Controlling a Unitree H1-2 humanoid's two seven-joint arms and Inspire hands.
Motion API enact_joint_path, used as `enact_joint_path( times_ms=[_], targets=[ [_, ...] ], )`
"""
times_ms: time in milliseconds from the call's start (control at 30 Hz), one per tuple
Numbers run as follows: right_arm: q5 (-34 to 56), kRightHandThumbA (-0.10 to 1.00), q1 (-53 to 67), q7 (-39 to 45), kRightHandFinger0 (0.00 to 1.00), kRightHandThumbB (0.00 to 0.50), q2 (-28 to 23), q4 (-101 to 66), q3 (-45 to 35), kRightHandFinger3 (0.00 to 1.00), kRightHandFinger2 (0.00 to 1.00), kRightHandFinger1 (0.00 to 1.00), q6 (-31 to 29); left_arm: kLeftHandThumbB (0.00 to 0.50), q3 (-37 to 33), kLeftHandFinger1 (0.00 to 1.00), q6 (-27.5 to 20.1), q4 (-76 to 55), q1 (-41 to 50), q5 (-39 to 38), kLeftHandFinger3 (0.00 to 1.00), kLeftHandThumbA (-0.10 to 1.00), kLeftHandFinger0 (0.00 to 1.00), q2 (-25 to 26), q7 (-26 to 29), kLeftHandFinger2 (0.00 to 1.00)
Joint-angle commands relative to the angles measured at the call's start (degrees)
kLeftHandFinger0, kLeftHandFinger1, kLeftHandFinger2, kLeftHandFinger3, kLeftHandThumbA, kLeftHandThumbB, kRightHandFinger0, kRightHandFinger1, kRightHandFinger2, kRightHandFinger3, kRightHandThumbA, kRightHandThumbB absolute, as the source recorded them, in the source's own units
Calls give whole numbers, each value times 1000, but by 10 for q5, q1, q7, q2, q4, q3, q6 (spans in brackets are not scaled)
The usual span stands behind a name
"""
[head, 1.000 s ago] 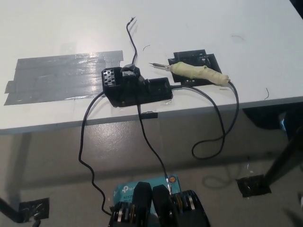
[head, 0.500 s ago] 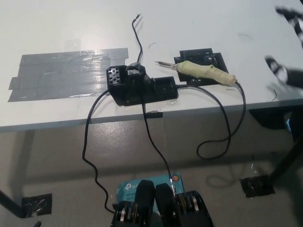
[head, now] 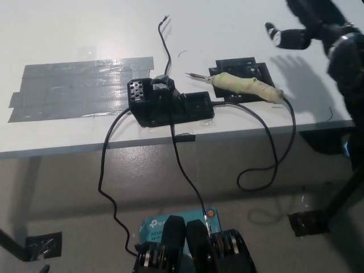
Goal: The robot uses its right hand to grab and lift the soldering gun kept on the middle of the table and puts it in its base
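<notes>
While the right hand (head: 310, 28) hovers open upper right, the soldering gun's (head: 244, 87) cord (head: 273, 153) (hanging off the table (head: 74, 34)) may snag near the base (head: 168, 105).

right arm: black, enters from the right edge, reaching toward the upper right | right hand (head: 310, 25): raised at the top right, blurred, fingers (head: 278, 37) apart, holding nothing | left hand: out of view
</notes>
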Motion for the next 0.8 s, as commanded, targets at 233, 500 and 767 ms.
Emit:
enact_joint_path(
  times_ms=[233, 500, 767],
  targets=[
    [-34, 524, -47, 14, 1000, 291, 58, 80, 28, 1000, 1000, 1000, 37, 500, -12, 0, 10, -20, -1, 8, 492, 1000, 0, 4, -7, 122],
    [-13, 384, -9, 4, 1000, 278, 63, 104, 6, 1000, 1000, 1000, 23, 500, -28, 0, 10, -33, -10, 14, 448, 1000, 0, 4, -10, 145],
    [-14, 344, -10, 14, 1000, 287, 57, 119, -3, 1000, 1000, 1000, 39, 500, -38, 0, 3, -33, -18, 16, 459, 1000, 0, 1, -12, 153]
  ],
)
